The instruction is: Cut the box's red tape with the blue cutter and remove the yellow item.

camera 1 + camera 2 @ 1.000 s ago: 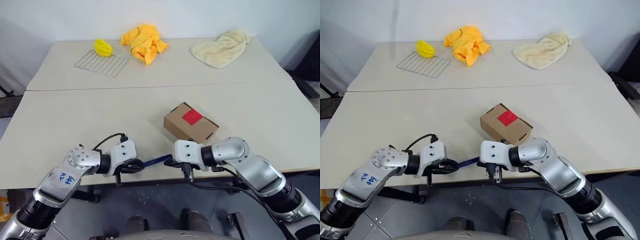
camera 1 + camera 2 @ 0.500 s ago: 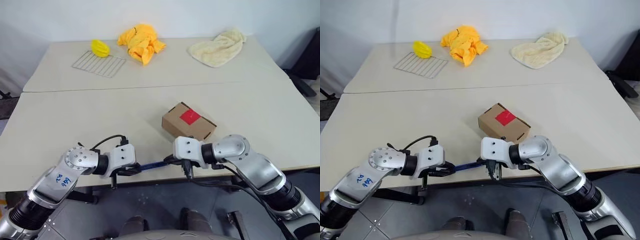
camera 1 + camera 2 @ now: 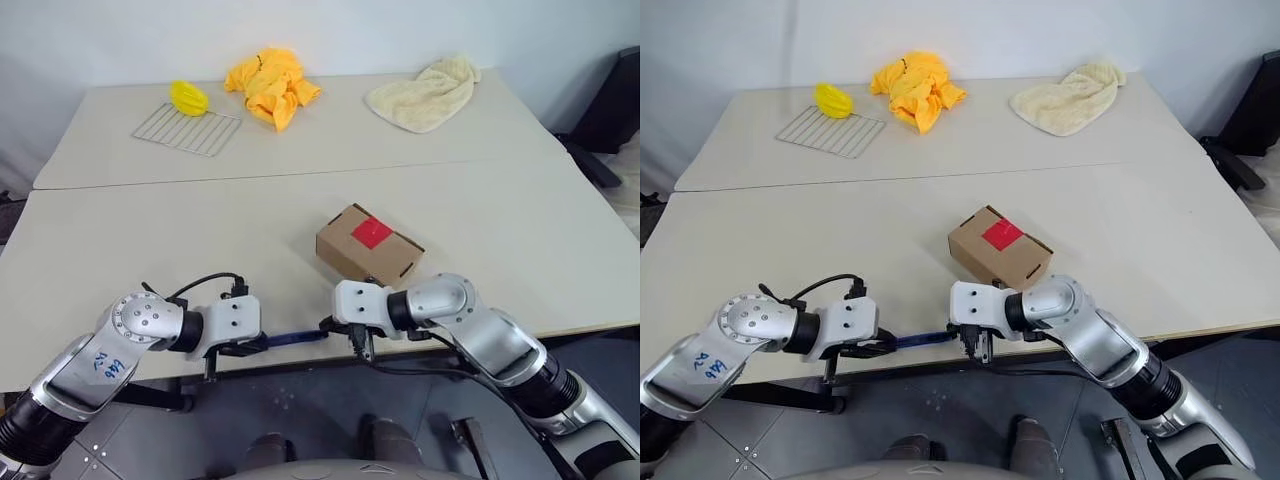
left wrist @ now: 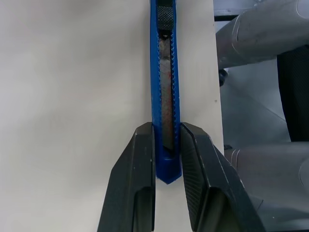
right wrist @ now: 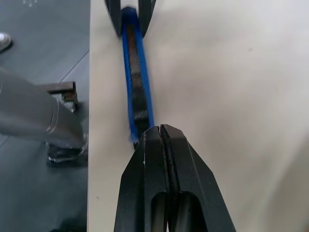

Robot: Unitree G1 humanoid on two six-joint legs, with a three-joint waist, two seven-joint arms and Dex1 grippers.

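The left tool [image 4: 168,145] pinches the blue cutter's [image 4: 164,92] blade end, steadying it along the counter [image 3: 150,250] edge. The right tool [image 5: 161,133], pressed together, meets its opposite end, probably to extend the blade.

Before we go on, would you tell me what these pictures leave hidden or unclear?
- Yellow item: inside the closed box, red tape uncut.
- Blue cutter butt end: right wrist view, covered by the shut right gripper.
- Cutter's blade end: left wrist view, partly covered by the left gripper clamping it.
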